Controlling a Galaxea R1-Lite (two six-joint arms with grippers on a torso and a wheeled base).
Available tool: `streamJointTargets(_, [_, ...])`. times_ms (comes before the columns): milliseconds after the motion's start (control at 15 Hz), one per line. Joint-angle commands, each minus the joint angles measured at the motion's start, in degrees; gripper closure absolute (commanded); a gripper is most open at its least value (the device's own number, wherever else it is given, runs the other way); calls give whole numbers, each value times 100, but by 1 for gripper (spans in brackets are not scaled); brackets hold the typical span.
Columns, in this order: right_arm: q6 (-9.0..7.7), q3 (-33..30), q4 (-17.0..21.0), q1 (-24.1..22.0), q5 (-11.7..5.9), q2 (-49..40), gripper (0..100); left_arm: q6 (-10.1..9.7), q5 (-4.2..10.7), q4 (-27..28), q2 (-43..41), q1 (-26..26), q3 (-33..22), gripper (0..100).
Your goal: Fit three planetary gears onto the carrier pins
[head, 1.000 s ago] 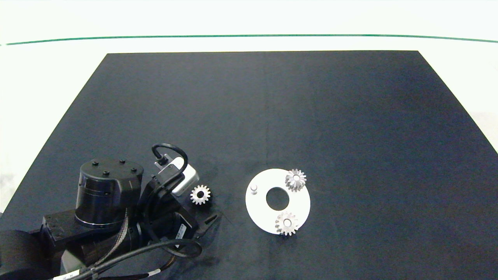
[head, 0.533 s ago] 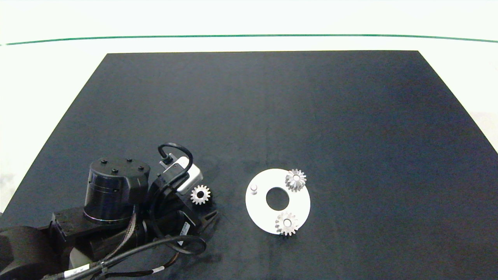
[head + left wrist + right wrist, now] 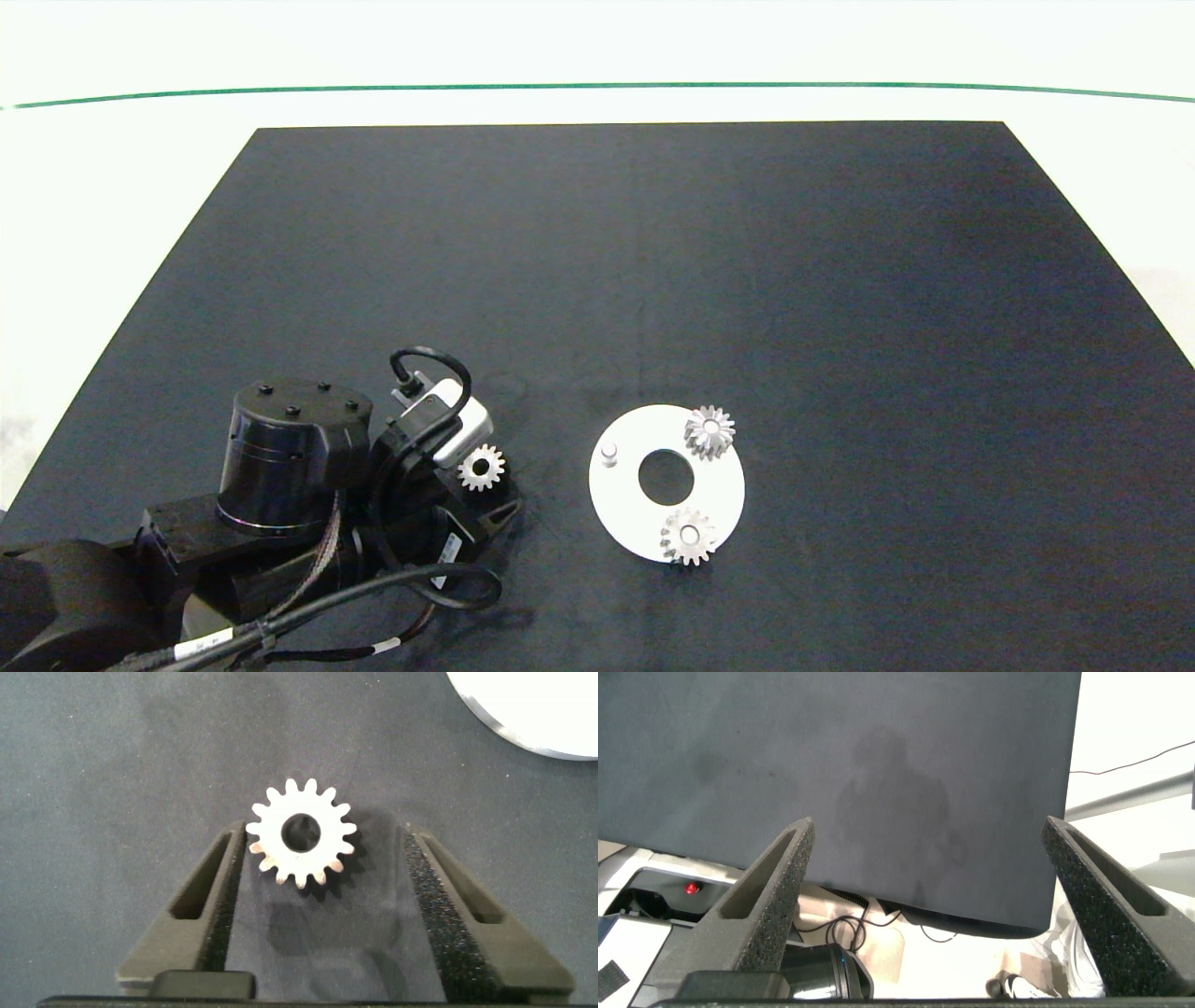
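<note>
Dark matting (image 3: 653,261) covered the worktop, with a pale floor and a thin green line beyond its far edge. Near the front of the mat lay a white disc (image 3: 621,499) with a large central hole. Two planetary gears sat on its carrier pins, one at the far right (image 3: 709,432) and one at the near edge (image 3: 689,536), while the third pin (image 3: 610,453) stood bare on the disc's left side.

Left of the disc, well apart from it, the third gear (image 3: 482,468) lay flat on the mat. From the left edge came the left arm, and the left gripper (image 3: 318,863) hung low over this gear with its jaws spread, one finger (image 3: 210,896) at the gear's teeth, the other (image 3: 448,905) apart from it. A curve of the white disc showed in the corner of that wrist view.

The right gripper (image 3: 924,868) was off near the mat's edge, out of the head view, its jaws wide apart and holding nothing.
</note>
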Motion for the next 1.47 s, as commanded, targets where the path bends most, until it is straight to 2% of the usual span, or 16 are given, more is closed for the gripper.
streamJointTargets(67, [-11, -3, 34, 3, -3, 23, 0, 3, 1, -20, 28, -1, -1, 41])
streamJointTargets(1467, [-11, -82, 25, 11, -3, 41, 0, -6, 1, -116, 160, -27, 17, 83])
